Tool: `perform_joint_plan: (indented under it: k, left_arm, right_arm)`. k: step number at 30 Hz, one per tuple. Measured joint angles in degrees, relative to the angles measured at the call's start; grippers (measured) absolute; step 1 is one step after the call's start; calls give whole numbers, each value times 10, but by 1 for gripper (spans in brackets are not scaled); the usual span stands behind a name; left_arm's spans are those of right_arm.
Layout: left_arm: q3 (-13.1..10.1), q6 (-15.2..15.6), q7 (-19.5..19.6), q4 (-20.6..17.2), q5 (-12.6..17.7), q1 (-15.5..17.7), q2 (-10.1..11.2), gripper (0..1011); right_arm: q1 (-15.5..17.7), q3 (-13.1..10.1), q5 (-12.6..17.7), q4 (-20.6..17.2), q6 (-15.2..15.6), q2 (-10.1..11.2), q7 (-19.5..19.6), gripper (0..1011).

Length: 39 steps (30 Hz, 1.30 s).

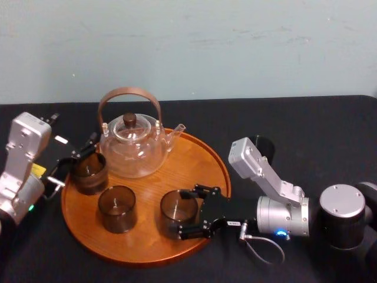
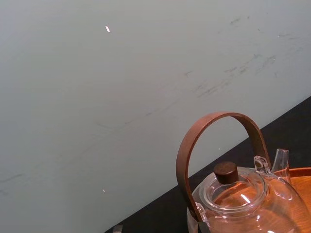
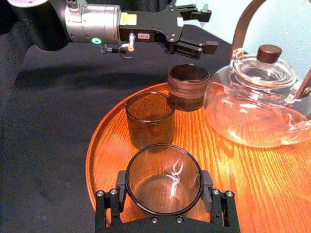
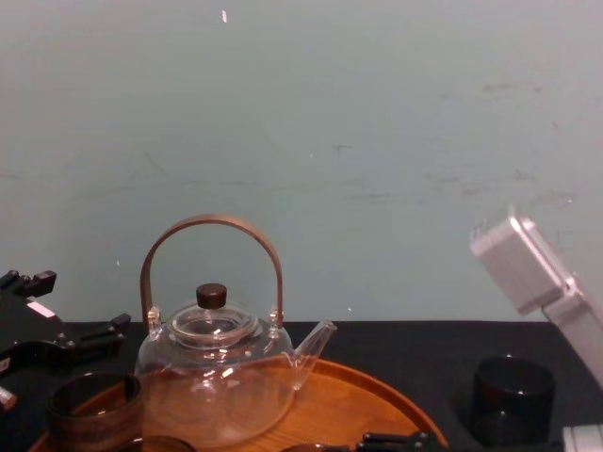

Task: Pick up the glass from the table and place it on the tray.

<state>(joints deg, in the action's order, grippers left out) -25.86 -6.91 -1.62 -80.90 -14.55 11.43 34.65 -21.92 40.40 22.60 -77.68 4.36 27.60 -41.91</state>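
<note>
A smoky grey-brown glass stands on the front right part of the round wooden tray. My right gripper is shut on it, one finger on each side. In the right wrist view both black fingers touch the glass where it rests on the tray. My left gripper is open at the tray's back left, just behind another glass and not touching it. From the right wrist its open fingers hang above that glass.
A clear glass teapot with an arched wooden handle stands at the back of the tray. A third glass sits at the tray's front left. A dark glass stands on the black table behind my right arm.
</note>
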Motion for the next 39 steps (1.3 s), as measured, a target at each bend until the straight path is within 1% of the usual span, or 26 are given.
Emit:
perform_joint_plan:
  k: [13,23,26,27,28,39]
  left_arm:
    - [0,0,0,0,0,0,0,1001]
    - [0,0,0,0,0,0,0,1001]
    - [0,0,0,0,0,0,0,1001]
    - [0,0,0,0,0,0,0,1001]
    - [0,0,0,0,0,0,0,1001]
    - [0,0,0,0,0,0,0,1002]
  right_arm:
    - [-1,4,-11,10,2,-7,13,903]
    - [0,3,-11,10,2,-6,12,903]
    - [0,3,-11,10,3,-6,12,927]
    - [0,3,-10,10,3,-6,12,985]
    - [0,3,-10,10,3,-6,11,997]
    - [0,3,-9,9,3,-6,11,1002]
